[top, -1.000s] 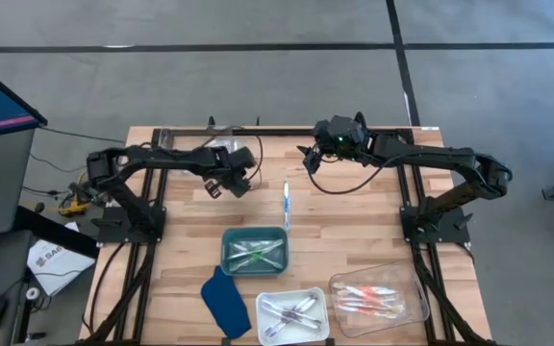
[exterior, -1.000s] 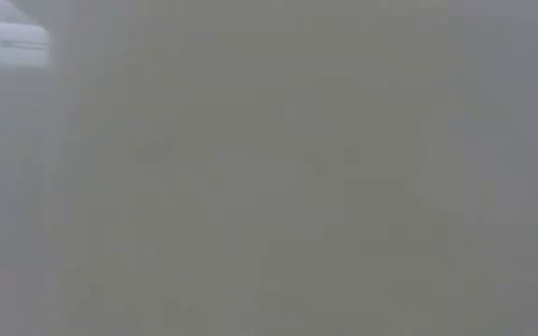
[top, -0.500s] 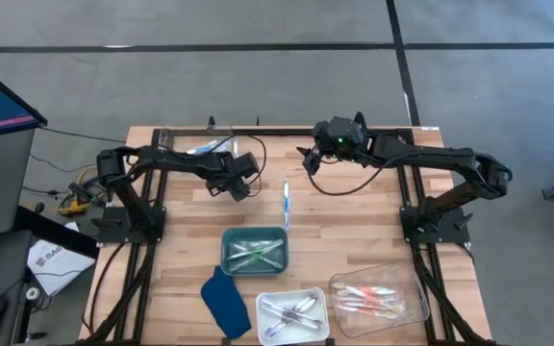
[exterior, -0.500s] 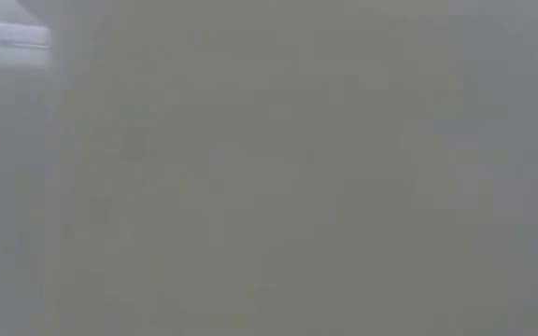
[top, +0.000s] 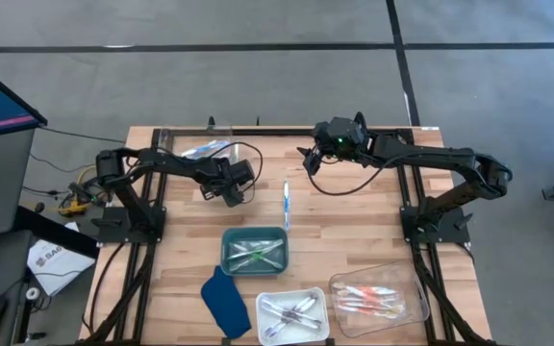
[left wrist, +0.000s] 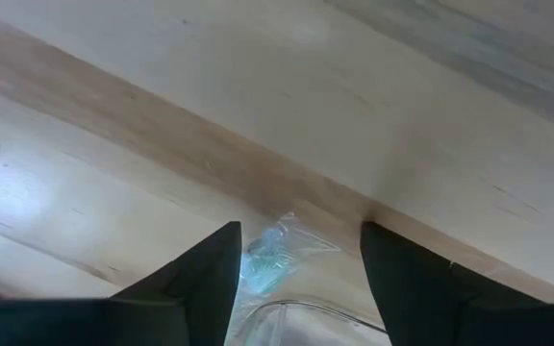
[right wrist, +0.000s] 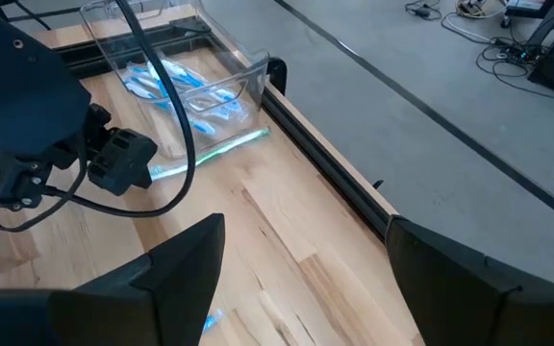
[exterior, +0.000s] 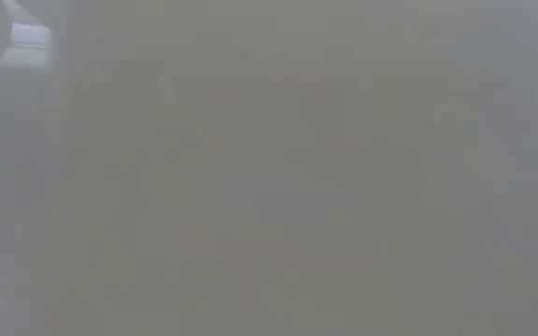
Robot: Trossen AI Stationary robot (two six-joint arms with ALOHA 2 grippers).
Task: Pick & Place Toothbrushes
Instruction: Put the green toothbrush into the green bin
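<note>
A green toothbrush point(right wrist: 210, 151) in a clear wrapper lies flat on the wood beside a clear tray point(right wrist: 248, 72) that holds blue toothbrushes point(right wrist: 176, 82). My left gripper point(left wrist: 301, 264) points steeply down over the green toothbrush's end point(left wrist: 265, 258). It is open, with one finger on each side of that end. In the high view this gripper point(top: 231, 189) is left of a blue toothbrush point(top: 286, 202) lying alone on the table. My right gripper point(right wrist: 306, 279) hangs open and empty above the table's far middle point(top: 308, 160).
Toward the near edge stand a green tray point(top: 255, 250) with green toothbrushes, a white tray point(top: 293, 315) with purple-grey ones and a clear tray point(top: 378, 298) with pink-orange ones. A dark blue cloth-like piece point(top: 224, 300) lies beside them. The low view shows only grey haze.
My left gripper has sunk toward the table and come a little toward the near edge, rolling about its own axis. This has uncovered more of the clear tray at the far left.
</note>
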